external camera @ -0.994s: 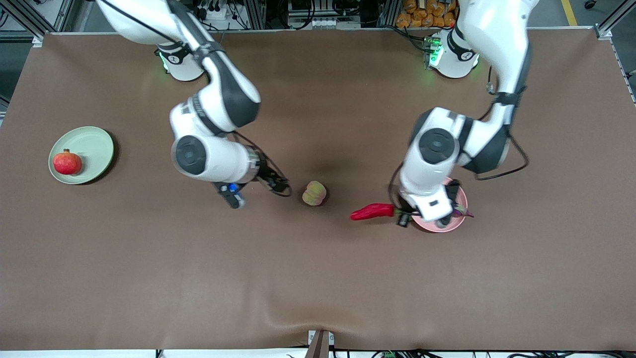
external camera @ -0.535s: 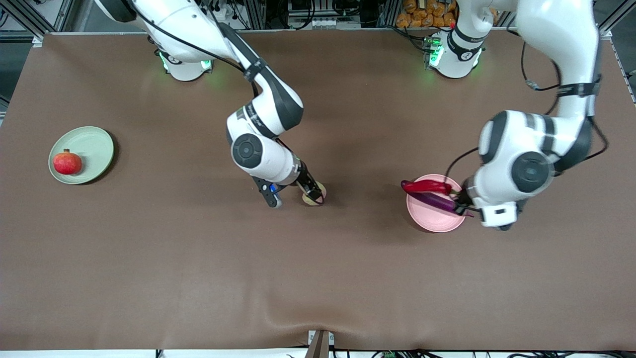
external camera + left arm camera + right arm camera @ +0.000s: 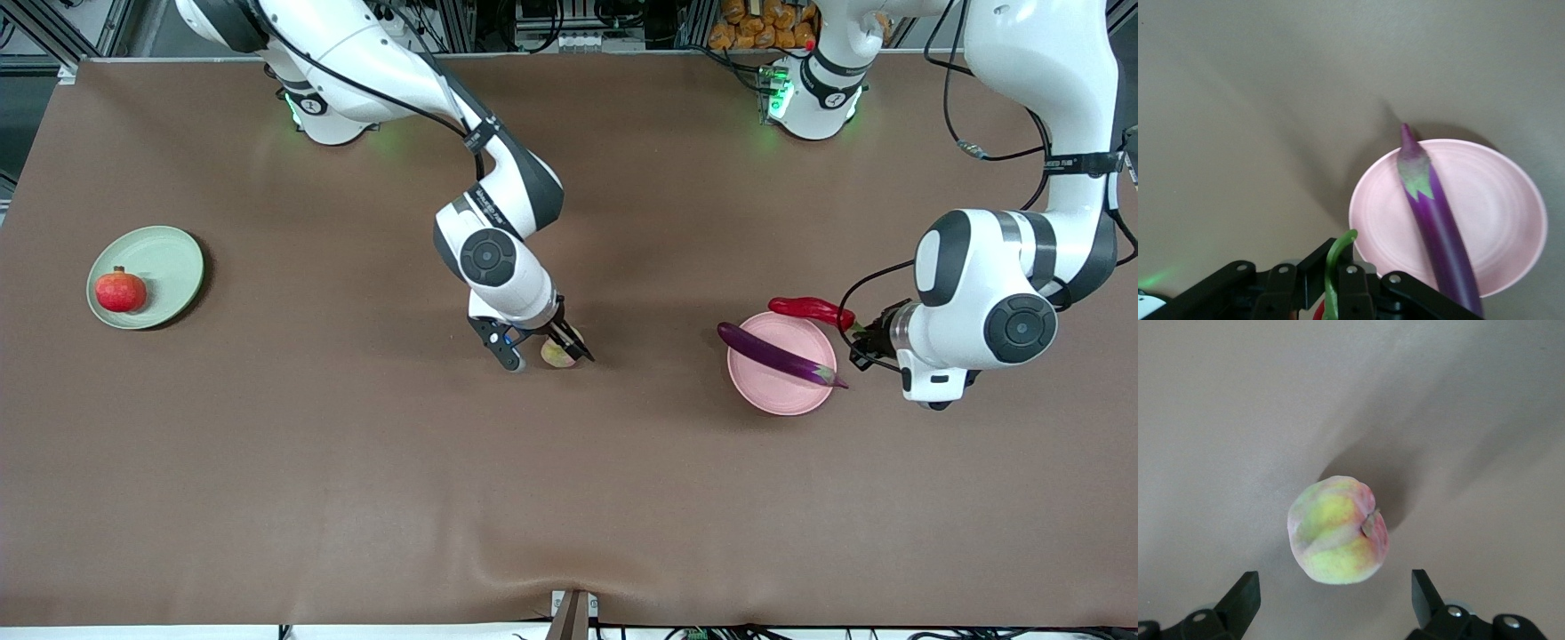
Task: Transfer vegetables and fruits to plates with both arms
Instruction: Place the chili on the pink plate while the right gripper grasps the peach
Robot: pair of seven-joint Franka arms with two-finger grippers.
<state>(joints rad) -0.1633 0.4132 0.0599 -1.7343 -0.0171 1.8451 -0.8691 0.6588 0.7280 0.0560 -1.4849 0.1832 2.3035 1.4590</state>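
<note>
**Two arms, two plates: chili goes in as peach waits for its grip**

Two of the four items already sit where they belong, and both arms are at work on the rest. Taking the pink plate point(image 3: 775, 391) as the landmark: the eggplant point(image 3: 779, 354) lies slantwise across it, its tip overhanging the rim toward the right arm's end and its stem cap overhanging the rim toward the left arm's end. The left gripper point(image 3: 864, 341) hangs just beside that plate, toward the left arm's end of the table, pinched tight on the green stem of the chili pepper point(image 3: 810, 308); the stem point(image 3: 1335, 270) shows between its fingers in the left wrist view. Held by the stem, the red body trails out over the plate's rim, likely so that it can drop alongside the eggplant.

Well apart from the pink plate, toward the right arm's end, the peach point(image 3: 558, 355) rests on the brown table point(image 3: 569, 498). The right gripper point(image 3: 539, 350) is low over it with its fingers spread wide to either side, touching nothing in the right wrist view, a stance that appears set for closing on the round fruit. Farther off at the same end, the green plate point(image 3: 164, 258) holds the pomegranate point(image 3: 120, 291), and looks to be the peach's destination.
</note>
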